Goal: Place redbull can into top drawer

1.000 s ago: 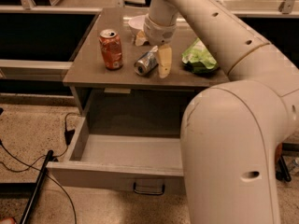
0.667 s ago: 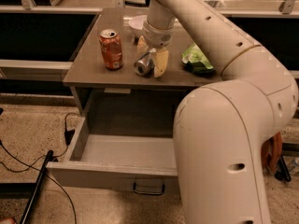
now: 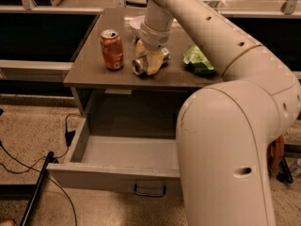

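- Gripper (image 3: 149, 59) is upper centre of the frame, reaching down onto the brown tabletop (image 3: 89, 68) from the pale arm (image 3: 211, 39) that fills the right side.
- Redbull can (image 3: 139, 67) lies on its side on that tabletop, silver top toward lower left. It lies crosswise to the claw, which gives the claw the narrow body to take hold of.
- Claw reads as clenched on the redbull can, one pale pad (image 3: 154, 66) across the near side of the body and the other behind it. The far contact is partly hidden, so the grip looks closed but is not certain to be firm.
- Cannot tell whether the can is off the surface or resting on it.
- Orange soda can (image 3: 112, 50) stands upright just left of the gripper, apart from it. It is near enough that a leftward swing could knock it.
- Green packet (image 3: 197, 60) sits to the right and a white bowl (image 3: 135, 23) lies behind the wrist. Both are off the path down to the drawer.
- Top drawer (image 3: 103, 175) is pulled open in the lower left, directly under the table's front edge. Its handle (image 3: 149, 190) faces the bottom of the frame, and the visible part of the tray has nothing in it.
- Judgement: the grasp is made, or nearly so. What's left is to lift, carry the can forward past the table lip, lower it into the open tray and let go.
- Dark cables (image 3: 19, 157) trail on the floor at far left, and play no part.
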